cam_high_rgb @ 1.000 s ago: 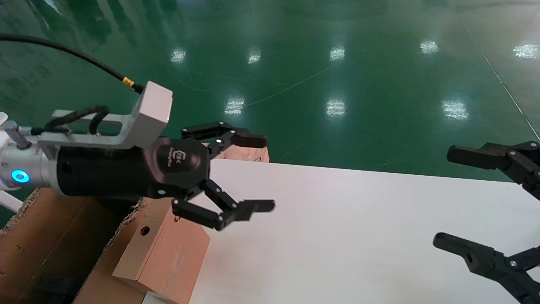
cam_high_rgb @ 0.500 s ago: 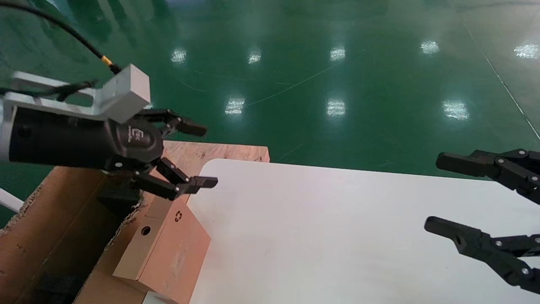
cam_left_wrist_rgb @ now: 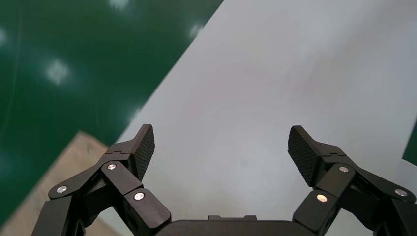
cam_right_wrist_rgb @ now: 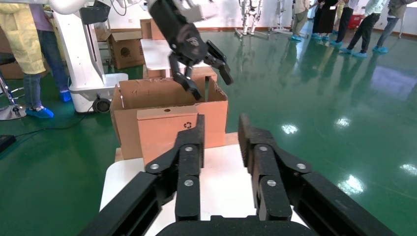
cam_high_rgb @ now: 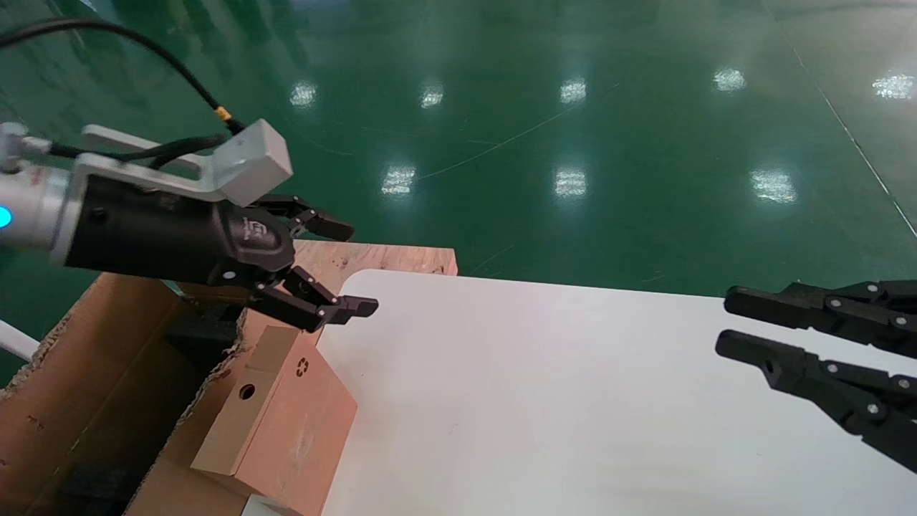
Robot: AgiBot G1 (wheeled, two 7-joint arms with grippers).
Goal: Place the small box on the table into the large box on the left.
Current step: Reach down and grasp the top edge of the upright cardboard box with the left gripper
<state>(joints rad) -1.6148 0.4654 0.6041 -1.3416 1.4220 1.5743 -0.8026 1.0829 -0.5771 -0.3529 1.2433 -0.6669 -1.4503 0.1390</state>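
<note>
The small box (cam_high_rgb: 276,419) sits at the lower left of the head view, tilted, its near end on the white table (cam_high_rgb: 573,401) and its side leaning against the ragged wall of the large box (cam_high_rgb: 79,387); it is not inside yet. Its round hole and recycling mark face us. In the right wrist view the small box (cam_right_wrist_rgb: 167,130) stands in front of the large box (cam_right_wrist_rgb: 167,96), touching or nearly touching its front wall.

Our left gripper (cam_high_rgb: 337,269) hangs at the upper left of the head view, just above the small box's far end, jaws spread wide and holding nothing; the left wrist view shows only table between its fingers (cam_left_wrist_rgb: 143,147). Our right gripper (cam_high_rgb: 745,326) waits at the right edge of the frame, well apart from the boxes, jaws narrowed to a small gap, empty.

The risk, as we judge it: the box leans at an angle, so a descent that meets its raised edge could push it off the table's rim or wedge it against the torn flap. A grasp across the wide face may slip.
</note>
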